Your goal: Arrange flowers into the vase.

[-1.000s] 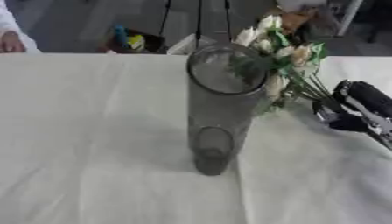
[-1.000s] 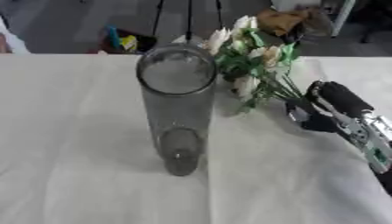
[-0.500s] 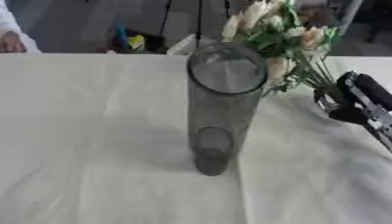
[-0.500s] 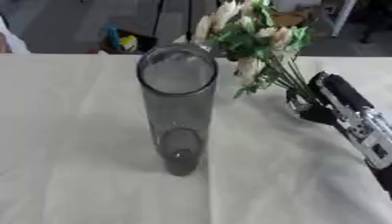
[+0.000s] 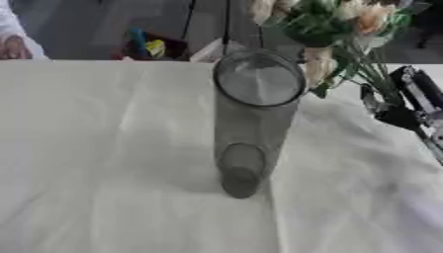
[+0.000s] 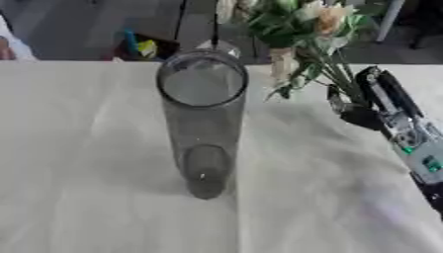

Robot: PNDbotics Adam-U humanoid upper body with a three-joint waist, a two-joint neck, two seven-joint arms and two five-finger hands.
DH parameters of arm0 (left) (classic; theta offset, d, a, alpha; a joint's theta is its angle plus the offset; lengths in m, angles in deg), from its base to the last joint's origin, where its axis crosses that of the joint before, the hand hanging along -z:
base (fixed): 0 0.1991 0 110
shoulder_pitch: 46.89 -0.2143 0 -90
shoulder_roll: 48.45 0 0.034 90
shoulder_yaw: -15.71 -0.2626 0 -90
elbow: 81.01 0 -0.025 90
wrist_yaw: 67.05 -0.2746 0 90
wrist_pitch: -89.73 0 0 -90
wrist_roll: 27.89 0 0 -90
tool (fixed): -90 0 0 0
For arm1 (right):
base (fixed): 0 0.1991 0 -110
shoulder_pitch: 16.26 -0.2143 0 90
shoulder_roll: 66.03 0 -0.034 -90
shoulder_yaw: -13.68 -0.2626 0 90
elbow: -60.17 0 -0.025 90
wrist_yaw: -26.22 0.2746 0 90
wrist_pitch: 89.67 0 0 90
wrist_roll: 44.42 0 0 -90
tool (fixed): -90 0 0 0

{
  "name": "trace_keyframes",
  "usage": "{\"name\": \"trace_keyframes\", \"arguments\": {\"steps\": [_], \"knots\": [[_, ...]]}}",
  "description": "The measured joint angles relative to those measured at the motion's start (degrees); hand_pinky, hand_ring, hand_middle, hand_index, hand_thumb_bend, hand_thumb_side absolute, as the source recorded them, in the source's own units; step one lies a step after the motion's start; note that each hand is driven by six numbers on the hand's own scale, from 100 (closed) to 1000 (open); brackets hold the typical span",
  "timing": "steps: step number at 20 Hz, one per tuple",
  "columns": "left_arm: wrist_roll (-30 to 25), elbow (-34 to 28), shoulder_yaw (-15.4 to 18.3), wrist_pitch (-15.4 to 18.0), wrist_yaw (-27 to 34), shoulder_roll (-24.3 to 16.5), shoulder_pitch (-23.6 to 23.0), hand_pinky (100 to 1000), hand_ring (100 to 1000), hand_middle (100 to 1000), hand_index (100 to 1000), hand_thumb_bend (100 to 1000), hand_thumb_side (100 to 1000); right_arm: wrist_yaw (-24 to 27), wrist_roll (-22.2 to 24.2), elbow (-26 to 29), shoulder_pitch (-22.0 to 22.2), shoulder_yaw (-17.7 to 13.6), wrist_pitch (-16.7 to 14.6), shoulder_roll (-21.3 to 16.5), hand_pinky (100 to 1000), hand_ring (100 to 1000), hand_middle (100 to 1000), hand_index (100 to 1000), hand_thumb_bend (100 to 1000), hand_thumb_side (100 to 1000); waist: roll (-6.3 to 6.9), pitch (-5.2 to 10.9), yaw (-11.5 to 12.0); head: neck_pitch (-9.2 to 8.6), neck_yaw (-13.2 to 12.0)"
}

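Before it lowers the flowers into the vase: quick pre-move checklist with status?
1. Vase upright on the tablecloth: ok.
2. Vase mouth unobstructed, nothing inside: ok.
3. Flowers held by the right robot hand, fingers curled round the stems: ok.
4. Stem ends above the vase rim: not ok; the bunch sits to the right of the vase, stems at the hand, lower than the rim.
5. Bunch lined up over the opening: not ok; it is offset to the right.
6. Left robot hand clear of the vase: cannot tell, not in view.

No legible txt, labels or nos. anywhere in either view.
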State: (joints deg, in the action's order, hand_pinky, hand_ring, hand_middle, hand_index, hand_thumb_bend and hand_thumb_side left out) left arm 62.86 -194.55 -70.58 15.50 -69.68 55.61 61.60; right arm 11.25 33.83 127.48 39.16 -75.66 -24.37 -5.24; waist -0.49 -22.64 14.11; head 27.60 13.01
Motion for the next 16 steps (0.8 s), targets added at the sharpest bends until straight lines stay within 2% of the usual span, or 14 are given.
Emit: {"name": "trace_keyframes", "arguments": {"steps": [5, 12, 13, 16], "knots": [[0.0, 0.0, 0.0, 0.0, 0.1, 0.0, 0.0, 568, 710, 725, 918, 100, 1000, 5.8, 0.9, 3.2, -0.6, -0.7, 0.9, -0.4, 145, 100, 100, 108, 100, 435, -0.14, 0.06, 0.0, 0.0, -0.1], [0.1, 0.0, 0.0, -0.1, 0.6, -0.1, 0.1, 568, 710, 723, 918, 100, 1000, 12.7, 2.5, 6.6, -1.3, -1.3, 2.5, -0.7, 135, 100, 100, 108, 100, 391, -0.23, 0.07, -0.1, 0.01, -0.4], [0.1, 0.0, 0.0, -0.1, 0.6, -0.1, 0.1, 568, 710, 722, 918, 100, 1000, 13.6, 2.7, 7.0, -1.4, -1.4, 2.8, -0.7, 124, 100, 100, 108, 100, 356, -0.28, 0.08, -0.1, 0.01, -0.5], [0.2, 0.0, 0.0, -0.1, 0.8, -0.1, 0.1, 568, 709, 721, 917, 100, 1000, 16.5, 3.2, 8.6, -2.7, -1.4, 4.2, -0.7, 114, 100, 100, 109, 100, 326, -0.33, 0.75, -0.2, 0.04, -0.7]]}}
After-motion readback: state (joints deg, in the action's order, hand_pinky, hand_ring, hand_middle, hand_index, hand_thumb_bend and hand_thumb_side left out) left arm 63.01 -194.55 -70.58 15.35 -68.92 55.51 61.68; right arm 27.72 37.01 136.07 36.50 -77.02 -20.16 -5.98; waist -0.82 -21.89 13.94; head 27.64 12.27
